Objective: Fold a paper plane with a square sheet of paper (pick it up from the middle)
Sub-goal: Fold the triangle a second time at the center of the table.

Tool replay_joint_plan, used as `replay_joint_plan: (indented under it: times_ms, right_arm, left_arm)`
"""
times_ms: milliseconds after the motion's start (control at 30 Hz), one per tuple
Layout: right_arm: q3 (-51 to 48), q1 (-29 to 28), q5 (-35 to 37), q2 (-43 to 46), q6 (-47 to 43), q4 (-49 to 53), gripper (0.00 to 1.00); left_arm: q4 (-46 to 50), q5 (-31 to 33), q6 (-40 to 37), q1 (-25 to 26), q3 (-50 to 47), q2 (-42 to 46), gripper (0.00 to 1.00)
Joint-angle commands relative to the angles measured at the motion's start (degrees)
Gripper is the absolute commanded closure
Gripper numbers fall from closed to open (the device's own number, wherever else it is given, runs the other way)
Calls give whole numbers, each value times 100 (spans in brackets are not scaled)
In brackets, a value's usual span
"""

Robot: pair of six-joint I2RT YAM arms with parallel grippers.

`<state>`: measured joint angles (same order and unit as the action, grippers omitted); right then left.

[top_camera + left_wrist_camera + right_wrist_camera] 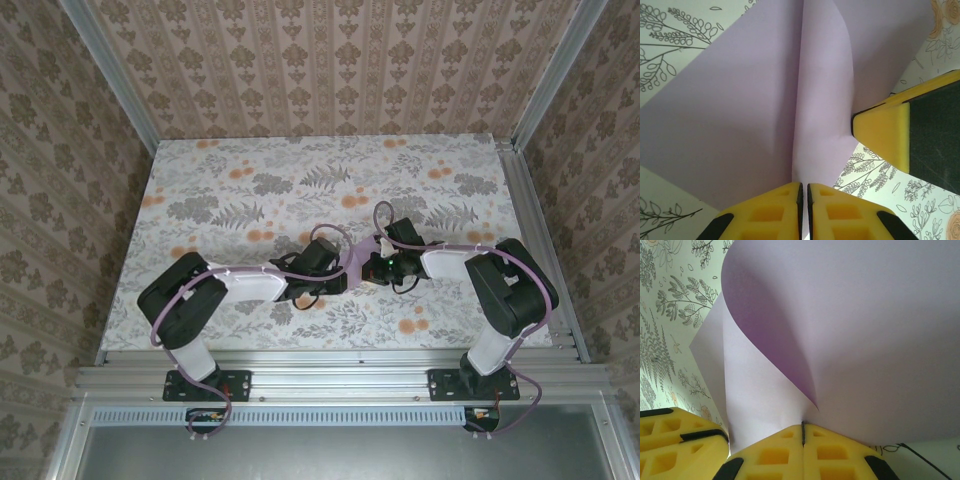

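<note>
The fingers of the left gripper are slightly parted at a raised crease of the square sheet of paper. The right gripper pinches the same sheet just beside it (a loose flap curls up there). The sheet rests near the middle of the floral tablecloth, slightly toward its near edge.

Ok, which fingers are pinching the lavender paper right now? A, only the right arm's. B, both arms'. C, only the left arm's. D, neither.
A: only the right fingers are closed on the square sheet of paper, which rises from between them.
</note>
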<state>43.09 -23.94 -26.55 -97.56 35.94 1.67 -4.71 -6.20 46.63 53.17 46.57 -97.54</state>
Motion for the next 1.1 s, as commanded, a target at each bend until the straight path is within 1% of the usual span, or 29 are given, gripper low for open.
replay_joint_plan:
  times_ms: [0, 200, 367, 600, 700, 800, 867, 1067]
  right_arm:
    - [-169, 21, 664, -199, -91, 747, 98]
    - [-191, 19, 676, -202, -94, 745, 98]
    - [-196, 17, 681, -190, -92, 744, 98]
    - [-169, 19, 708, -149, -131, 808, 99]
    - [-178, 20, 692, -141, -127, 793, 98]
    - [-192, 21, 635, -142, -114, 747, 98]
    - [-198, 15, 592, -142, -107, 713, 98]
    - [-205, 21, 519, -81, -96, 703, 98]
  left_arm:
    - [-15, -75, -47, 30, 98, -197, 86]
    - [-65, -185, -31, 105, 158, -325, 86]
    - [30, -138, -73, 139, 166, -297, 86]
    - [611, 358, -321, 218, 234, 149, 87]
    - [609, 495, -374, 237, 227, 388, 88]
    - [351, 386, -412, 216, 244, 387, 88]
    - [127, 179, -392, 186, 276, 234, 88]
    - [-323, -135, -243, 107, 197, -201, 88]
